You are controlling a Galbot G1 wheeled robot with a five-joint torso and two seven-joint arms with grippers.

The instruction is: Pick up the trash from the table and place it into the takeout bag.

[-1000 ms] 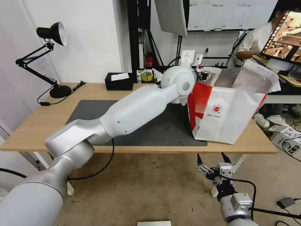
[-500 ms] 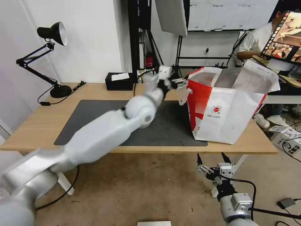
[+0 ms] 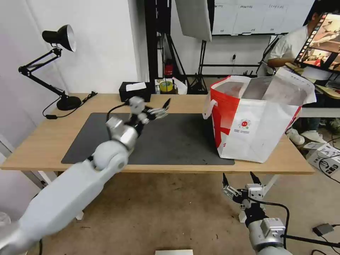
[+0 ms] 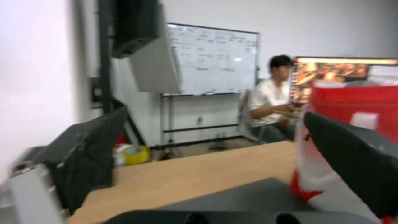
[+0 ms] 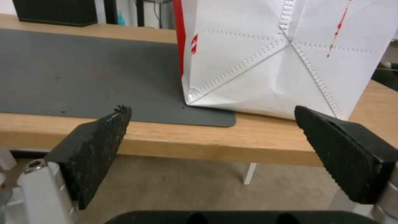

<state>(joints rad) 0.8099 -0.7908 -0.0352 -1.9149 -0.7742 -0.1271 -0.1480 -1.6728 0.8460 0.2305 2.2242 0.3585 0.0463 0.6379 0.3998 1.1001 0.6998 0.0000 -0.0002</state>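
Farthest to the left of the left gripper (image 3: 160, 108), a black desk lamp (image 3: 58, 38) on a jointed arm stands at the far left corner of the table (image 3: 46, 140), a long light-wood top. Beneath that gripper lies the dark grey mat (image 3: 184, 141), matte and smooth, with rounded corners. The left gripper hovers over the mat's far left part at the end of a glossy white, rounded arm. Its dark wedge-shaped fingers (image 4: 87, 155) are spread wide with nothing between them. Beyond it, at the table's far edge, sits a boxy black tissue box (image 3: 134, 92) with a white sheet on top, and just to the right of that a yellow tape roll (image 3: 165, 86).

Well to the right of the left gripper stands the takeout bag (image 3: 255, 120), upright on the mat's right end and partly on bare wood. It is large and boxy, with stiff creased white panels, a red side band, shiny silver foil lining at its open mouth, a white loop handle and a small round logo.

The right gripper (image 3: 241, 180) hangs low in front of the table's near edge, below the bag. Its black fingers (image 5: 97, 146), ridged and rough on their inner faces, are parted wide and hold nothing.
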